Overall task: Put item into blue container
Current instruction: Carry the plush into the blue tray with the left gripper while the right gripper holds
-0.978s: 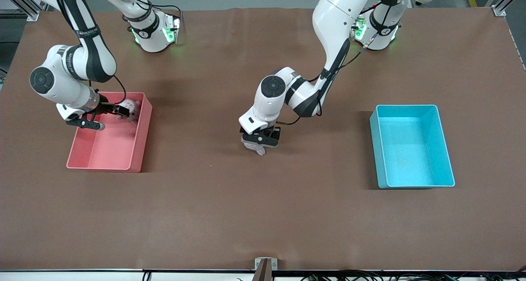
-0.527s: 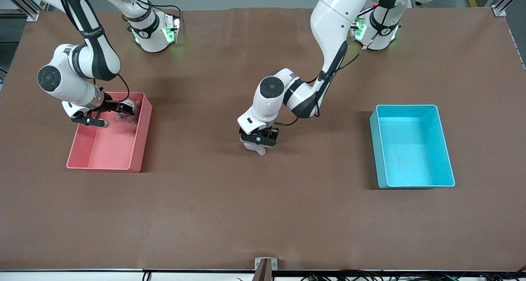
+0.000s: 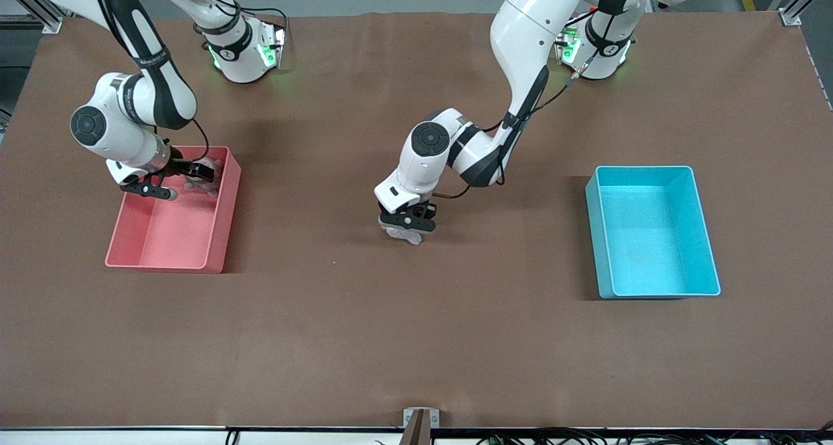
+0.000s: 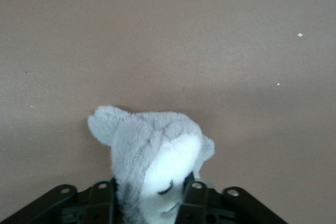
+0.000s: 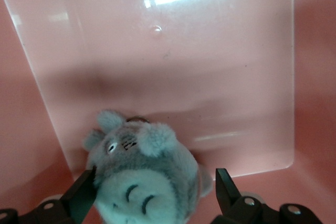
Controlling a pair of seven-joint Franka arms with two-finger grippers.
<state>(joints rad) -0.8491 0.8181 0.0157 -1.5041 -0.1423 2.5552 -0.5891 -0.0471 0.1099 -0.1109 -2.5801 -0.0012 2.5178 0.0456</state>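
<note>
From the front, the left arm bends down mid-table, its left gripper (image 3: 408, 227) on a small grey-and-white plush toy (image 3: 405, 235). The bright cyan-blue rectangular plastic bin (image 3: 653, 231) sits well apart, toward the left arm's end. The right gripper (image 3: 174, 179) hangs in the pink rectangular plastic bin (image 3: 170, 212).

The left wrist view shows the fingers (image 4: 103, 201) pinching the plush.

The right wrist view shows spread fingers (image 5: 227, 188) flanking a second grey plush toy (image 5: 142, 177).

Left pincer (image 3: 408, 227) low and closing, right pincer (image 3: 185, 179) spread wide
</note>
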